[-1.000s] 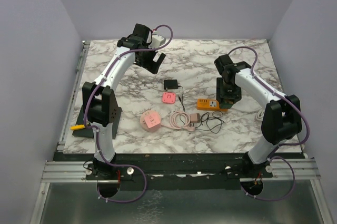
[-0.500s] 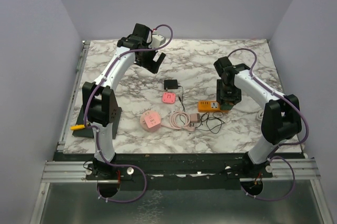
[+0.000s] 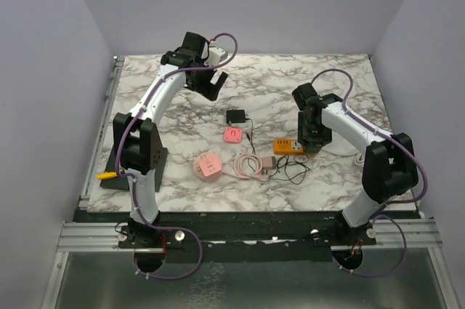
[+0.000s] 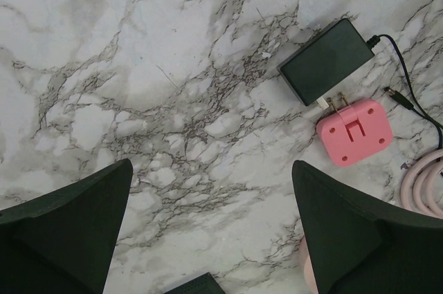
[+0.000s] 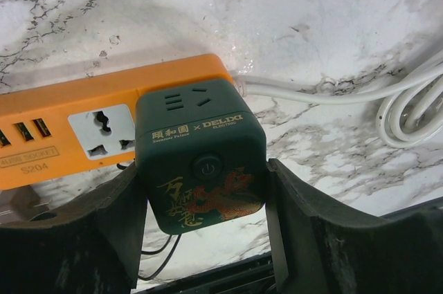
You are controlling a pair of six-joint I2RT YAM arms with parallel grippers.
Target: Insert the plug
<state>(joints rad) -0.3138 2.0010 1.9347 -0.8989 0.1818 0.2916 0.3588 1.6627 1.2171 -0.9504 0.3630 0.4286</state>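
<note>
The plug is a dark green cube (image 5: 201, 162) with a power button and a red and gold dragon print. My right gripper (image 5: 202, 176) is shut on its two sides. The cube stands over the right end of the orange power strip (image 5: 173, 76); whether its prongs sit in a socket is hidden. From above, the right gripper (image 3: 311, 138) covers that end of the strip (image 3: 285, 146). My left gripper (image 4: 211, 164) hangs open and empty high over the marble, at the back left (image 3: 211, 87).
A black adapter (image 4: 325, 60) and a pink plug block (image 4: 353, 130) lie mid-table. A pink round case (image 3: 208, 166), a coiled pink cable (image 3: 249, 165) and a thin black wire (image 3: 294, 171) lie nearer the front. The strip's white cord (image 5: 332, 90) loops right.
The right arm has barely moved with the green cube, staying over the strip's right end. The left arm has not moved.
</note>
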